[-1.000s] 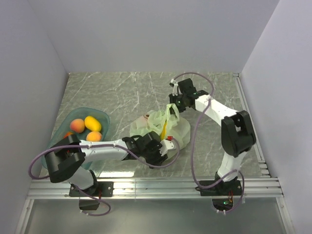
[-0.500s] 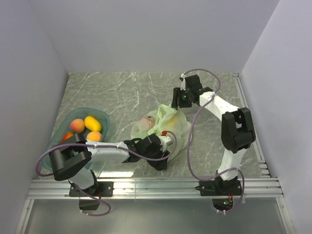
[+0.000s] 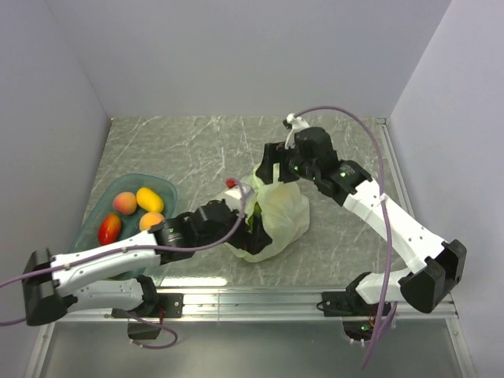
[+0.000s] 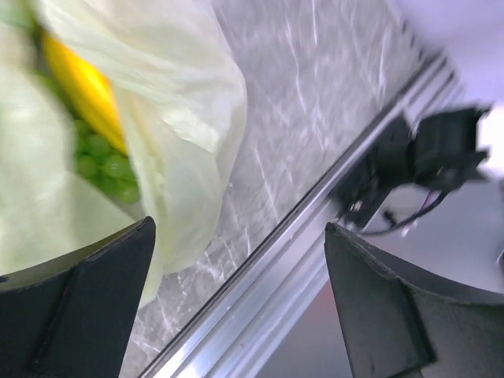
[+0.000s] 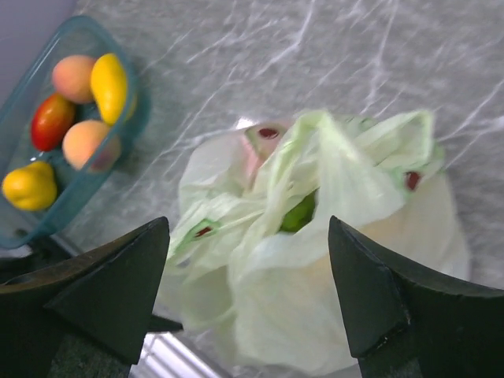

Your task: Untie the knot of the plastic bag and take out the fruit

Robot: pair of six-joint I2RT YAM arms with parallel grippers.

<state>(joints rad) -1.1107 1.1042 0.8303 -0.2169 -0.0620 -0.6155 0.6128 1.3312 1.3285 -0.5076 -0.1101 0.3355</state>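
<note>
Right wrist view looks down on the plastic bag (image 5: 354, 268), which slumps near the middle of the tabletop, a little toward the near edge. It is thin, soft, crinkly film. I judge it light in itself but weighted by its load, slippery, and easy to tear if yanked. The handle loops (image 5: 339, 150) stand rumpled at the top. I cannot pick out the knot, though the mouth gapes enough to show a green fruit (image 5: 299, 211). The safest hold looks to be a pinch on a handle loop or the rim of the mouth, not through the film onto the contents.

The right gripper (image 5: 248, 224) hangs above the bag with its 2 fingers spread wide and nothing between them. The left gripper (image 4: 240, 228) is close against the bag's left side, equally wide and empty; whether a finger touches the film I cannot tell.

Inside the bag, a yellow banana (image 4: 83, 87) and small green grapes (image 4: 106, 161) press against the film, and a pinkish-red fruit (image 5: 264, 146) shows near the top. The teal tray (image 5: 79, 193) lies by the left edge toward the near-left corner, well apart from the bag. It holds 5 pieces: 2 peach-coloured fruits (image 5: 72, 77), a yellow mango (image 5: 109, 83), a red-orange fruit (image 5: 51, 120) and a yellow lemon (image 5: 30, 185).
</note>
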